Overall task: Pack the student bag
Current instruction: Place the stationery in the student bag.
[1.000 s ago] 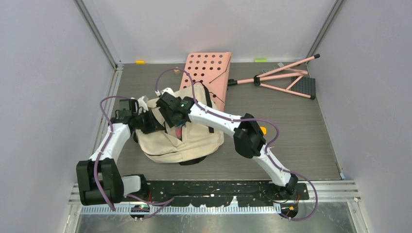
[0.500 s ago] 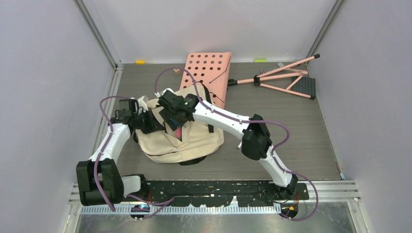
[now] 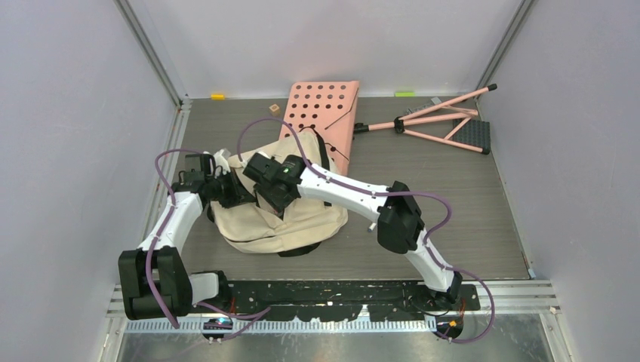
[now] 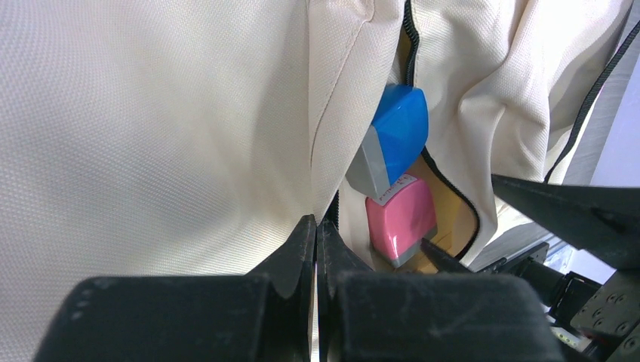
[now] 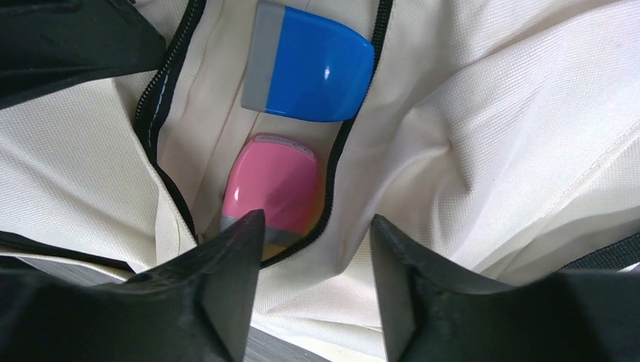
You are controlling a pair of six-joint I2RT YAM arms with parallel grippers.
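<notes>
The student bag, cream with black zip trim, lies on the table left of centre. My left gripper is shut on the fabric edge of the bag's open zip pocket. Inside the pocket lie a blue and grey block and a pink and grey block. My right gripper is open and empty just above the pocket mouth. Its left finger overlaps the pink block, and the blue block lies beyond. Bag fabric bunches to the right.
A pink perforated board lies behind the bag, touching it. A pink folded stand lies at the back right. A small wooden cube sits near the back wall. Walls close in the left, back and right sides.
My right gripper has moved nearer over the bag's pocket, and its elbow has swung right. The pink block no longer shows in the top view. The left arm has not moved.
</notes>
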